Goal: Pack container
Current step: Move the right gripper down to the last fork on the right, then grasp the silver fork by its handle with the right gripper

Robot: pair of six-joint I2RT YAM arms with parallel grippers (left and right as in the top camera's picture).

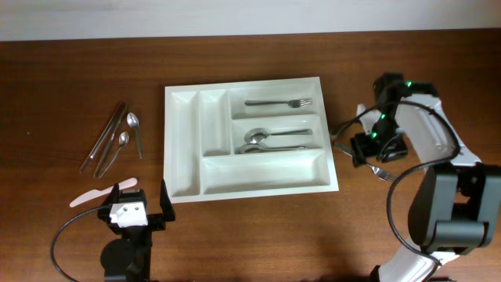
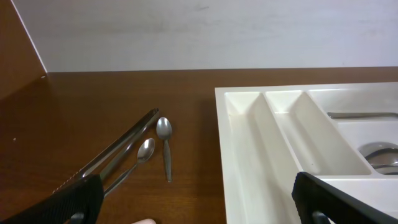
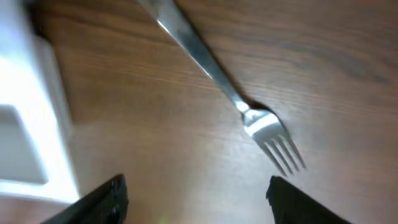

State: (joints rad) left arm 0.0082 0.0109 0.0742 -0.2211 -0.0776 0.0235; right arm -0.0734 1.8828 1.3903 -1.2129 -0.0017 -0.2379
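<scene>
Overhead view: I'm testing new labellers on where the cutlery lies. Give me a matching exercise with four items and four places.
Things:
1. pink utensil
2. large spoons
3. fork under the right wrist
4. other fork

Places:
A. tray, back long compartment
B. tray, middle long compartment
C. table, right of tray
D. table, left of tray

Pairs: 1-D, 2-B, 3-C, 4-A
</scene>
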